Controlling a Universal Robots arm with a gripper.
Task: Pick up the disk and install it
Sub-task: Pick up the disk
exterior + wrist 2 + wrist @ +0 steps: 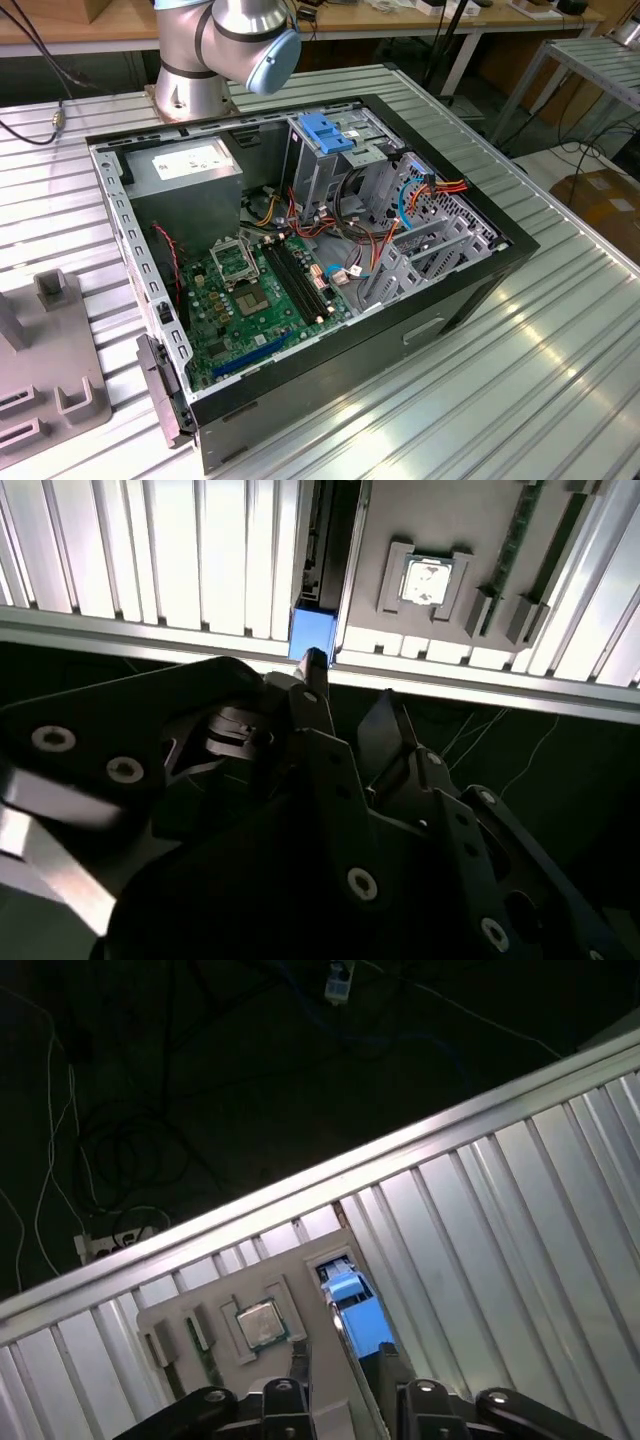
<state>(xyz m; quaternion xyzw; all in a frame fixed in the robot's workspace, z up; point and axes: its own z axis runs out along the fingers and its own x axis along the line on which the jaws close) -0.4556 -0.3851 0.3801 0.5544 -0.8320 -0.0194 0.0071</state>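
gripper (350, 685): hung over the grey tray (450, 520) in both wrist views; jaws stood open, with a gap between them.
disk (322, 580): stood on edge in a tray slot, blue end toward the gripper, just ahead of the fingertips.
chip (428, 580): lay in a tray pocket beside the disk.
table (150, 550): ribbed metal, carried the tray.
case (450, 300): lay open on the table in the exterior view, the tray at its left.

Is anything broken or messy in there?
Nothing looks broken or spilled. The computer case lies open, with loose cables bunched inside it. The disk stands on edge in the grey holder, by the gripper.
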